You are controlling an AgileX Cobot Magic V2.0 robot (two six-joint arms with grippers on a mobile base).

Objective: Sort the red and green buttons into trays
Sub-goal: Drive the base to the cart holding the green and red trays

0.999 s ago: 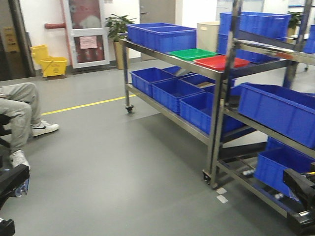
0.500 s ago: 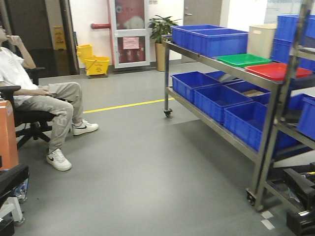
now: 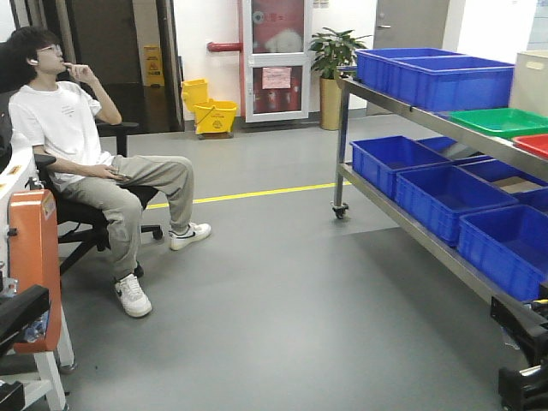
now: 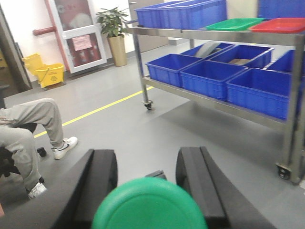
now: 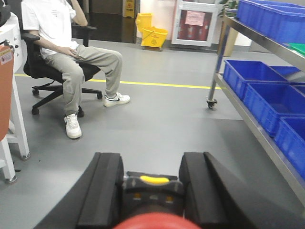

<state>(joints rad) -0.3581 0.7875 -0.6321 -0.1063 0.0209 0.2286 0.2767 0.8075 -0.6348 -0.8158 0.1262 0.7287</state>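
Note:
In the left wrist view, my left gripper is shut on the green button. Its round green cap fills the space between the black fingers. In the right wrist view, my right gripper is shut on the red button, a dark block with a yellow bit and a red cap at the bottom edge. The green tray and the red tray lie side by side on the steel rack's top shelf at the far right. They also show as the green tray and red tray in the left wrist view.
The steel rack on castors carries deep blue crates above and more blue crates on the lower shelf. A person sits in a black chair at the left. An orange-panelled stand is near left. A yellow mop bucket and a plant stand by the far wall.
The front view has swung left. The rack and trays have slid to the right edge, and the seated person has come fully into view at the left.

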